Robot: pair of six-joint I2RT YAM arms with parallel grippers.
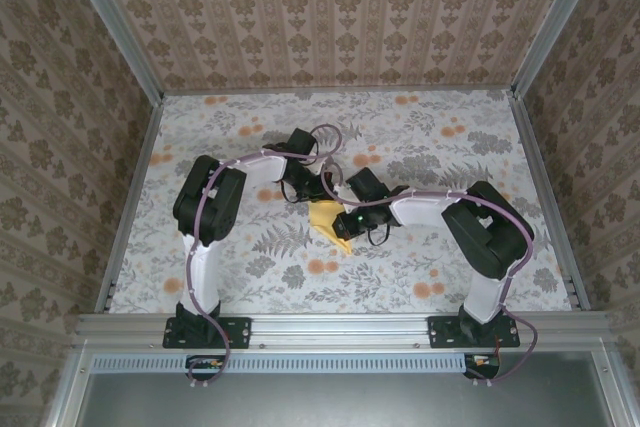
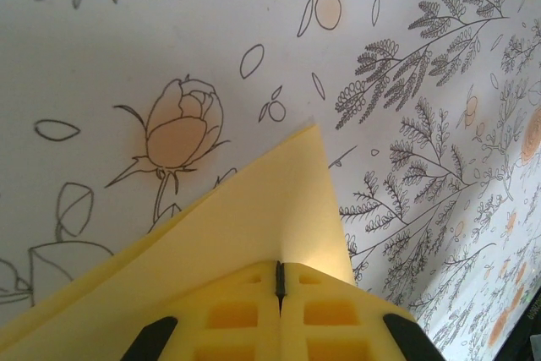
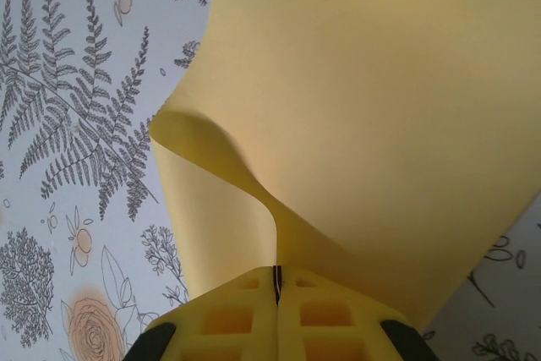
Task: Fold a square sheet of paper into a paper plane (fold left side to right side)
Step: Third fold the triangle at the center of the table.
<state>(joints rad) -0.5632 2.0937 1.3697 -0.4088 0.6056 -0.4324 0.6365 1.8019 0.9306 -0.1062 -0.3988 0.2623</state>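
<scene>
Two pinches holding | left gripper [image 2: 280, 279] clamping closed on the square sheet of paper [image 3: 363, 124] near a corner | right gripper [image 3: 276, 281] clamping closed on its curled edge | sheet bowing between them mid-table [image 1: 450, 147], floral surface lying open all round

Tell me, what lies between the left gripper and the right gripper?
The square sheet of paper, gripped by left gripper and right gripper; the top external view shows it.

A lab test booth: wallpapered panels [image 1: 330, 17] in metal framing [image 1: 113, 25] enclose a floral-covered counter [image 1: 250, 272].
</scene>
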